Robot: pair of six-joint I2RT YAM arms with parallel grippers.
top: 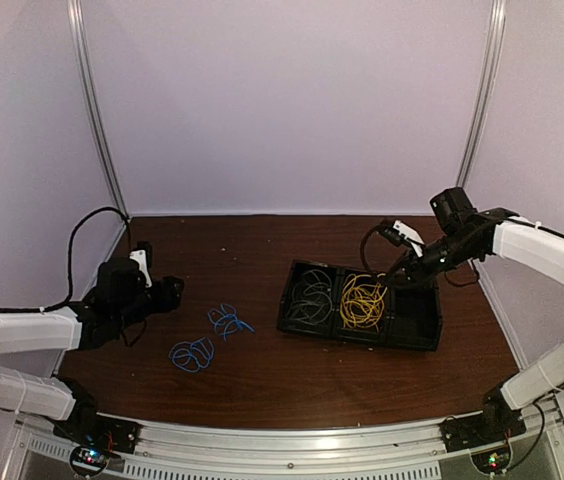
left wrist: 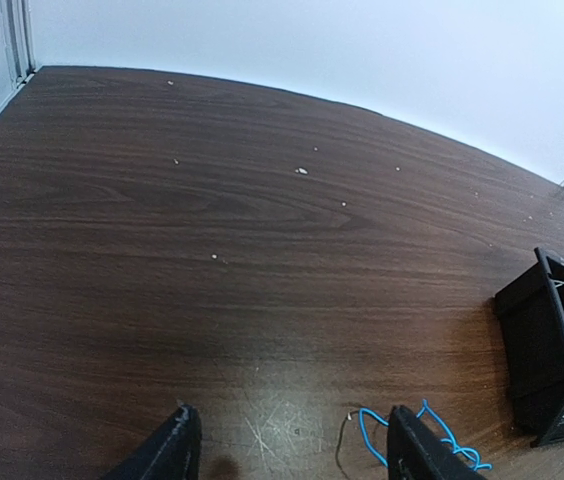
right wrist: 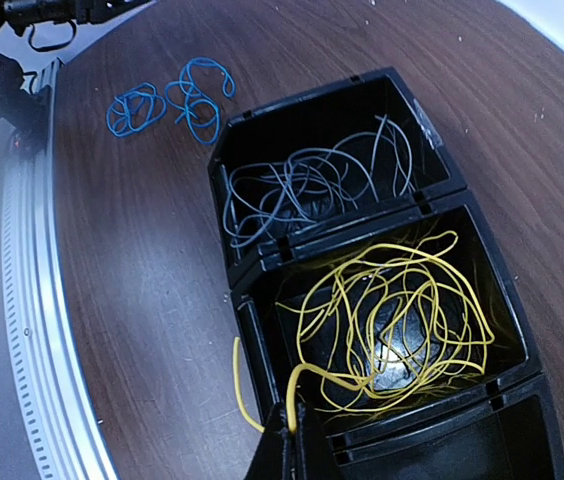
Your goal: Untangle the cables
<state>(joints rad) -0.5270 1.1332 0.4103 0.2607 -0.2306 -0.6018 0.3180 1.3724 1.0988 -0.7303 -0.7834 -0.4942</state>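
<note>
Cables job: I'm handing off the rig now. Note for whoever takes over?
Left tool: open, empty, over bare table near the blue cables.
Right tool: shut on a yellow strand at the black bin's rim.
Done: grey cables and yellow cables lie in separate compartments.
To do: two blue bundles on the table, outside the bin; yellow strand hangs out.

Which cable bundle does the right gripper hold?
The yellow cables: a strand runs over the bin rim into the shut right gripper. Grey cables lie in the next compartment, blue cables on the table.
</note>
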